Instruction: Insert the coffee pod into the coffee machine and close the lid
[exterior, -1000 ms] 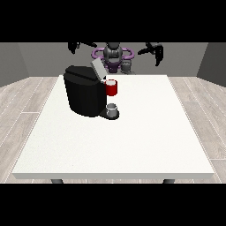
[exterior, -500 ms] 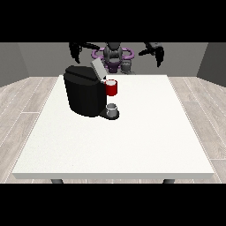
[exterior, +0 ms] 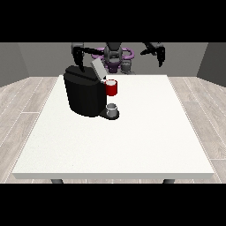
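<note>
Hands raised, coffee machine (exterior: 85, 95) lid (exterior: 98, 69) open.
I see the hand at the view's left (exterior: 80, 56) just above the machine's back corner, beside the tilted lid; the hand at the view's right (exterior: 159, 54) is well apart. I cannot tell either hand's finger state. A grey thing (exterior: 112, 108) sits at the machine's base, below a red thing at the machine (exterior: 111, 87); I judge the left-side hand nearer.

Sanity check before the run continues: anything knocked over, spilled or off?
Nothing stands out. The coffee machine stands upright on the table, lid raised, with a grey thing on its base.
</note>
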Robot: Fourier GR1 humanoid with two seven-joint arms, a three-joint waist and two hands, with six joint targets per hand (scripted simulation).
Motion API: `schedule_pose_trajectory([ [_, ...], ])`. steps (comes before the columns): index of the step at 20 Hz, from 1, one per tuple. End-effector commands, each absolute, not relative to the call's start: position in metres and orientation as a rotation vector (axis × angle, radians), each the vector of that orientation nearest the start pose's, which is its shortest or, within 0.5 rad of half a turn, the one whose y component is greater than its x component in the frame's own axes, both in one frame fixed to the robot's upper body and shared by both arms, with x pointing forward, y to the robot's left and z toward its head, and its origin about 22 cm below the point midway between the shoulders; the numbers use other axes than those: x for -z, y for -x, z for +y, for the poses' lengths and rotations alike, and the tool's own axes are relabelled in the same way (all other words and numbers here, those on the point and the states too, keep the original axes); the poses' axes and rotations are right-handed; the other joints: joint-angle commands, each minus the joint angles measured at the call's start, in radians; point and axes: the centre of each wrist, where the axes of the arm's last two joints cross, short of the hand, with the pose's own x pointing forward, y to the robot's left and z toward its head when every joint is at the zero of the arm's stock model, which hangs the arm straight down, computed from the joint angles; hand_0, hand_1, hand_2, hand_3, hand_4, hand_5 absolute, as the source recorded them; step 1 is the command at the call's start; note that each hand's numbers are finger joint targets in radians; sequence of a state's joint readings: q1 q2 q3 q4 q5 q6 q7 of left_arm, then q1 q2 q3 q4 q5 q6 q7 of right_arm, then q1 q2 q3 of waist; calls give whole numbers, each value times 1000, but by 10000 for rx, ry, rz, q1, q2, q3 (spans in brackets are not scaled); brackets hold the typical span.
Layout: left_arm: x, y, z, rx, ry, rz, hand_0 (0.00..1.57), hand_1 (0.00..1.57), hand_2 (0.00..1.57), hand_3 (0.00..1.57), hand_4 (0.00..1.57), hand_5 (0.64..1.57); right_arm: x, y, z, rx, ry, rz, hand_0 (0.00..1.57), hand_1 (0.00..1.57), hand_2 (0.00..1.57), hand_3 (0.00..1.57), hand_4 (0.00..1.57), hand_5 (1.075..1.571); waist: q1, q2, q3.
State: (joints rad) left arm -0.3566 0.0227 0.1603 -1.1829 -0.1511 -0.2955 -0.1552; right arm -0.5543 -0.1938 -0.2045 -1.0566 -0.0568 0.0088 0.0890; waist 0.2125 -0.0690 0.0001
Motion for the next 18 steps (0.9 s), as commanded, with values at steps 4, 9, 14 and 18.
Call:
schedule_pose_trajectory([
  [4,-13,-313,245,3135,911,-17023,0,0,0,0,360,1571,-51,-382,-229,-992,418,-15526,0,0,0,0,0,1571,-291,728,0],
  [9,-16,-297,245,2966,868,-16928,0,0,0,0,376,1571,-67,-392,-245,-1362,573,-15819,0,0,0,0,0,1571,-99,792,1],
  [14,-14,-294,267,3057,460,-16559,0,0,0,0,331,1571,-93,-405,-221,-1727,254,-15533,0,0,0,0,129,1571,-292,714,-2],
  [18,-21,-306,258,2690,-84,-17141,0,0,0,0,347,1571,-106,-410,-196,-2257,373,-16604,0,0,0,0,200,1571,-625,1387,-2],
])
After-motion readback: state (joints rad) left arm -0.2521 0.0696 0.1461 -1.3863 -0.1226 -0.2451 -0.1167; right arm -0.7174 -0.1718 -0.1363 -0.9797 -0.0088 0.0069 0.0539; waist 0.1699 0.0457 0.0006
